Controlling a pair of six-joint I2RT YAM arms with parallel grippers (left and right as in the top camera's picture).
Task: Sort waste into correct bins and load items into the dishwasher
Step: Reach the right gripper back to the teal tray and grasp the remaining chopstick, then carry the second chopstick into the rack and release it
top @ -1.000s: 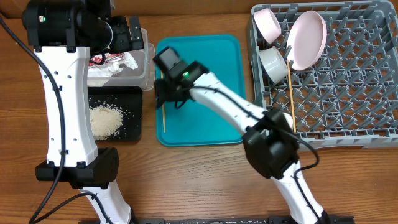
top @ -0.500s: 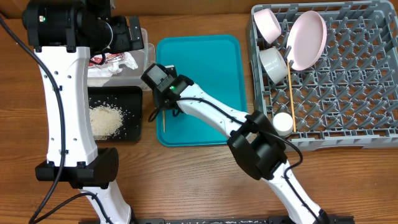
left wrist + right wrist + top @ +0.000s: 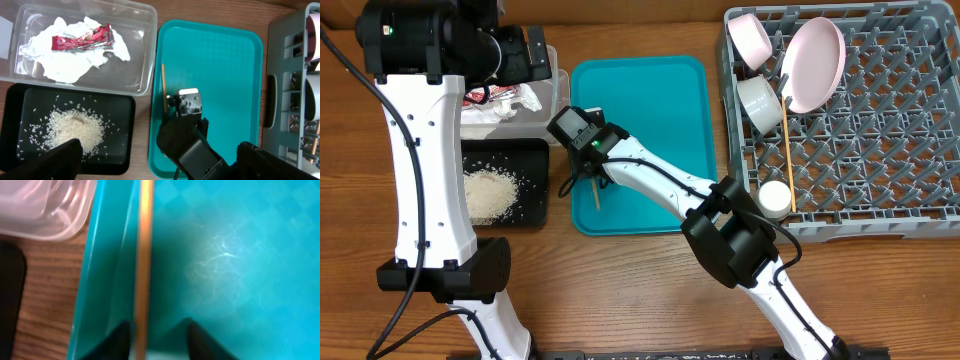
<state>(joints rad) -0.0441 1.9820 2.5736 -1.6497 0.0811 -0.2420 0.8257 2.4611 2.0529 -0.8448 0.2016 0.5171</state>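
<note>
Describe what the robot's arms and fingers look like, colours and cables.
Both arms are white tubes with black joints. The left arm has black cables along it; the right arm has a green light by its wrist and dark fingers.

Even, bright light from above casts only soft shadows; the right-wrist view is blurred at close range, its chopstick out of focus, with pale glare on the teal tray.

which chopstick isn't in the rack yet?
The chopstick lying along the teal tray's left edge, at the right gripper; the other chopstick lies in the grey rack.
</note>
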